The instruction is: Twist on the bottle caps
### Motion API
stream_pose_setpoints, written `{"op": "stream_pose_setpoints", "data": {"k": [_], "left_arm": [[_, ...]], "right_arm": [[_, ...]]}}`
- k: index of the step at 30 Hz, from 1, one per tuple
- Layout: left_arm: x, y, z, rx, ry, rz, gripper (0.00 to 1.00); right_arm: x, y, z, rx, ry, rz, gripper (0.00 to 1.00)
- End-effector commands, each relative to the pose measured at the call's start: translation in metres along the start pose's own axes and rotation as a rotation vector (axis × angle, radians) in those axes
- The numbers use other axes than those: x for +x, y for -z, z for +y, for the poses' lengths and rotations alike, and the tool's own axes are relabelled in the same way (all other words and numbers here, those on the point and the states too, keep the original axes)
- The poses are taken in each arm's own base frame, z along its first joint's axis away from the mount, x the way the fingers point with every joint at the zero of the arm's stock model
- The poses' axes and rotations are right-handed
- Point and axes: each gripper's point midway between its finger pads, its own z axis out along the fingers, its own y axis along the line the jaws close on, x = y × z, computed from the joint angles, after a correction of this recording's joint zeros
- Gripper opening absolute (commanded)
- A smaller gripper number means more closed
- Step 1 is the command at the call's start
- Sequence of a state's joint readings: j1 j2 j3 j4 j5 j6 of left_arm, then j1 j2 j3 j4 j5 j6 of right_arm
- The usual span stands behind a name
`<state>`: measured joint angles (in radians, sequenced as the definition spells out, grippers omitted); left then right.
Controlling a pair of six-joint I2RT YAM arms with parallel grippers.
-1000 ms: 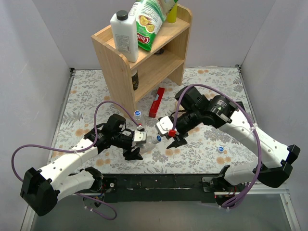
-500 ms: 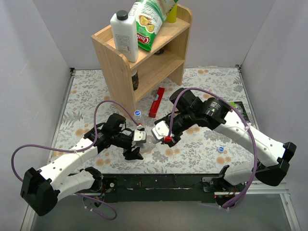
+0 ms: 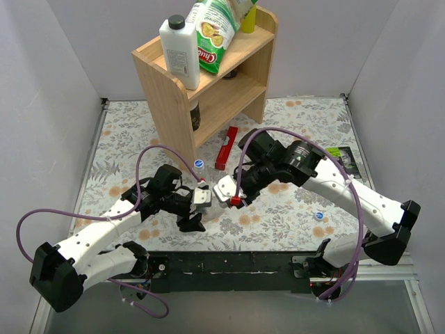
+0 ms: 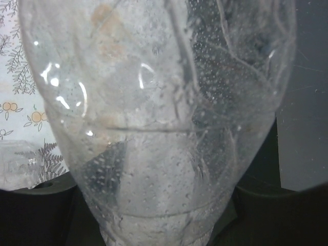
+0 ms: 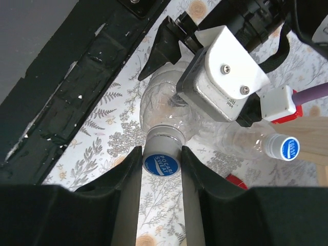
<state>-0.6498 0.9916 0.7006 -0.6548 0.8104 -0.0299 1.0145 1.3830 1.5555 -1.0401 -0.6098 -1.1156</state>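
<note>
The left gripper (image 3: 195,214) is clamping a clear bottle (image 5: 166,110) low over the table (image 3: 292,209), with the neck pointing at the right gripper (image 5: 161,170). That gripper's fingers are pinching the blue cap (image 5: 160,165) seated on the neck. If the cap is sitting crooked, turning it risks cross-threading, and the thin bottle may end up twisting or crumpling in the left grip instead of the cap tightening.

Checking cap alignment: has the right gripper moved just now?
Yes, the right gripper moved slightly left and closed on the cap of the held bottle.
</note>
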Motion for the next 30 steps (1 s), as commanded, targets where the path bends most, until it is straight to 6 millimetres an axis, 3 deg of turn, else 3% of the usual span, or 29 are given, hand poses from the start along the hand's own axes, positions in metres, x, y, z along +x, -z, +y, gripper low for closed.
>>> {"op": "stream_pose_setpoints", "data": {"k": [1,4,5,9,11,13,18,19,23,27,30], "left_arm": [[-0.028,0.004,0.008,-0.030,-0.061,-0.077,0.00],[-0.030,0.005,0.014,-0.061,-0.057,-0.079,0.00],[-0.030,0.005,0.015,-0.068,-0.059,-0.081,0.00],[-0.028,0.006,0.020,-0.099,-0.038,-0.071,0.00],[-0.026,0.005,0.022,-0.115,-0.011,-0.068,0.00],[-0.021,0.005,0.023,-0.121,0.013,-0.060,0.00],[-0.010,0.009,0.016,-0.118,-0.020,-0.045,0.00],[-0.008,0.010,0.012,-0.107,-0.029,-0.038,0.00],[-0.001,0.014,0.001,-0.056,-0.082,-0.006,0.00],[-0.001,0.015,-0.007,0.010,-0.103,0.024,0.00],[-0.005,0.015,-0.008,0.032,-0.092,0.024,0.00]], "right_arm": [[0.008,-0.010,-0.006,-0.009,-0.197,0.022,0.13],[0.017,-0.010,-0.022,0.020,-0.457,0.013,0.08],[0.020,-0.014,-0.025,0.014,-0.618,0.004,0.05],[0.030,-0.009,-0.045,0.051,-0.926,-0.060,0.01],[0.030,-0.006,-0.046,0.065,-0.928,-0.061,0.01],[0.031,0.002,-0.055,0.115,-0.936,-0.052,0.10],[0.013,0.044,-0.070,0.181,-0.814,-0.174,0.60],[0.004,0.048,-0.071,0.173,-0.685,-0.226,0.70],[-0.010,0.062,-0.049,0.211,-0.352,-0.204,0.79],[-0.011,0.043,-0.021,0.111,-0.118,-0.110,0.79],[-0.010,0.031,-0.013,0.096,-0.001,-0.071,0.79]]}}
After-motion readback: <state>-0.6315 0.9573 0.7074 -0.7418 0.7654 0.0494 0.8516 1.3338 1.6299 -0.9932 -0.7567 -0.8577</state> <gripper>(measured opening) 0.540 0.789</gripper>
